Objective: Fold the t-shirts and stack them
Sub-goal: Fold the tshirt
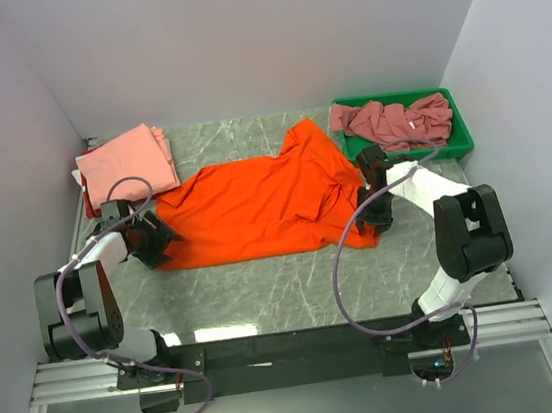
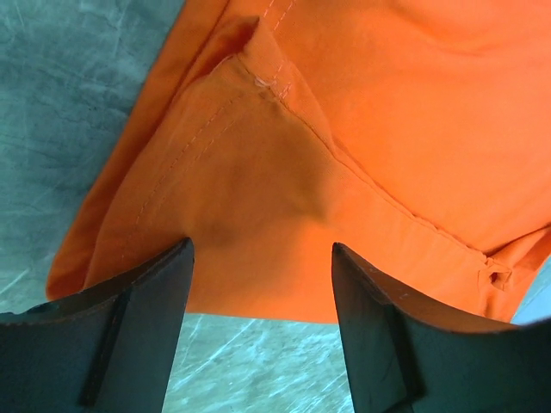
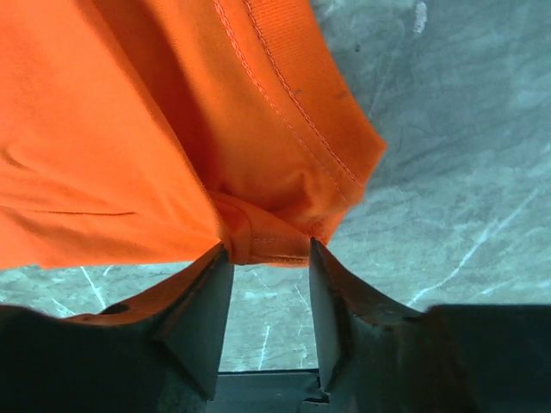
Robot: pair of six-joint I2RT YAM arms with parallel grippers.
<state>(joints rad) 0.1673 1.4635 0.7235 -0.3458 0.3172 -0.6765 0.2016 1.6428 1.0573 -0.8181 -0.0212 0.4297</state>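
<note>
Top view: the orange t-shirt [image 1: 256, 209] lies spread on the bench [image 1: 267, 293]. The step in hand is gripping both ends for folding.

Left wrist view: the left pincer [image 2: 261, 247] is spread over the cloth edge and must close next.

Right wrist view: the right pincer [image 3: 269, 249] is closing on a bunched fold.

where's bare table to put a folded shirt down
Widest: the table strip between the orange t-shirt and the near edge. Smaller: behind it, between pink shirt and green bin. Crowded at the shirt's ends, by left gripper and right gripper.
</note>
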